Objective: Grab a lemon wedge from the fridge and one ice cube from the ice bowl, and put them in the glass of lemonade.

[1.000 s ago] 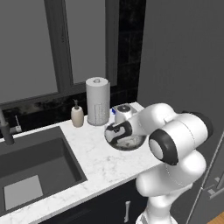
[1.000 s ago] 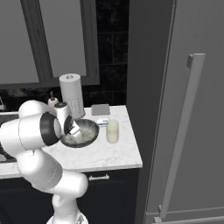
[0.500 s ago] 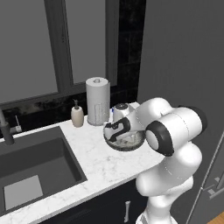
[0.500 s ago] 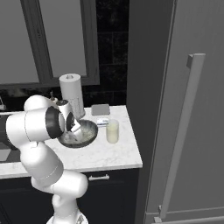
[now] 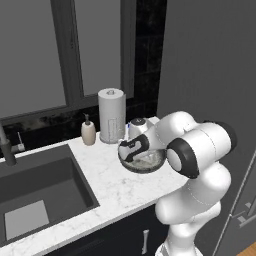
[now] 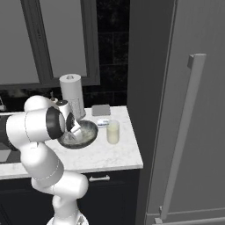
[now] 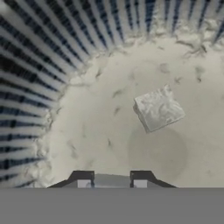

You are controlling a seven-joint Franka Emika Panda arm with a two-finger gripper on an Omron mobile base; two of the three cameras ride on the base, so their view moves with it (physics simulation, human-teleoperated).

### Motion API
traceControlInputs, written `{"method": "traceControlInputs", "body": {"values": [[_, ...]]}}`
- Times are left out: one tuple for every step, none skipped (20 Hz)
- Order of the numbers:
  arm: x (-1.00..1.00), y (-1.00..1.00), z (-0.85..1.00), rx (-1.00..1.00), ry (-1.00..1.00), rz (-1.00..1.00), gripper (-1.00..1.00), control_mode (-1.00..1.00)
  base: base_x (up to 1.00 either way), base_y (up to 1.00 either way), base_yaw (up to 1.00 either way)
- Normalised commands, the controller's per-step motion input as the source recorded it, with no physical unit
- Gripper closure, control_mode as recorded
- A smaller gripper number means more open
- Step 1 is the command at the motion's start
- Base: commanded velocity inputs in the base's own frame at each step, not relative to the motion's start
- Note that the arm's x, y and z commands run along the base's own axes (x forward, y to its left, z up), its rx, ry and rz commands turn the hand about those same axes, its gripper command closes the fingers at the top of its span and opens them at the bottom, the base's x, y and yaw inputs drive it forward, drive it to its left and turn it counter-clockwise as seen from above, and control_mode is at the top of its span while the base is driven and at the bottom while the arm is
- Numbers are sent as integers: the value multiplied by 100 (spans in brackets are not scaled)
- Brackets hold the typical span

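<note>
Gripper [image 7: 110, 180] low inside the ice bowl [image 5: 142, 162], mid-frame, placed for an ice pick. Fingertips stand close; whether they clamp anything, cannot tell. Pale cube [image 7: 158, 108] lies loose, upper right. Glass of lemonade [image 6: 113, 132] waits just right of the bowl.

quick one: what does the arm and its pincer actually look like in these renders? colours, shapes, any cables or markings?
The arm is glossy white, built of fat rounded segments with black bands and caps at the joints. No cables or markings can be made out. The pincer has two small dark squared fingertips with pale grey pads, seen from the hand view. Its body looks white with a dark patch from the left base view.
</note>
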Motion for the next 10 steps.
{"method": "traceControlInputs", "body": {"values": [[0, 0, 0, 0, 0, 0, 100, -100, 0, 0, 0], [0, 0, 0, 0, 0, 0, 100, -100, 0, 0, 0], [0, 0, 0, 0, 0, 0, 100, -100, 0, 0, 0], [-5, 0, 0, 0, 0, 0, 100, -100, 0, 0, 0], [-8, -9, 6, 0, -1, 0, 100, -100, 0, 0, 0], [-2, -16, 27, 0, -5, 0, 100, -100, 0, 0, 0], [-1, -24, 41, 0, -6, 0, 100, -100, 0, 0, 0], [-6, -29, 49, 0, -7, 0, 100, -100, 0, 0, 0], [-4, -31, 54, 0, -7, -1, 100, -100, 0, 0, 0], [-8, -38, 64, 0, -6, -5, 100, -100, 0, 0, 0]]}}
